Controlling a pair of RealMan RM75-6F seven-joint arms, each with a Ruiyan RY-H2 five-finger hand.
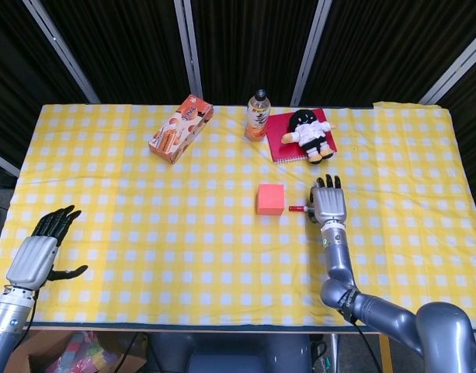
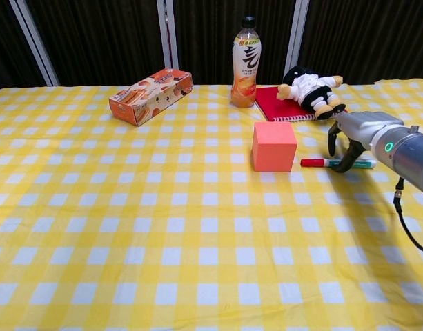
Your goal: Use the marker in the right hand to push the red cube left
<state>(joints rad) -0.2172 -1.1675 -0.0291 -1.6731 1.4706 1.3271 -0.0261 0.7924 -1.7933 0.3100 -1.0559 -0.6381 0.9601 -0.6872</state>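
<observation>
right hand is curled down over the marker, which lies flat on the table, red cap pointing at the red cube just to its left. can't tell if the fingers actually pinch it. left hand is spread, idle at the near-left edge.

Bench covered edge to edge by a yellow-and-white checked cloth, lightly wrinkled; dark cloth hem visible along the near edge in the head view; backdrop of black pleated curtains crossed by slanted grey metal bars; below the near edge, dark floor and a cardboard box of colourful items; light even, overhead, with soft shadows.
</observation>
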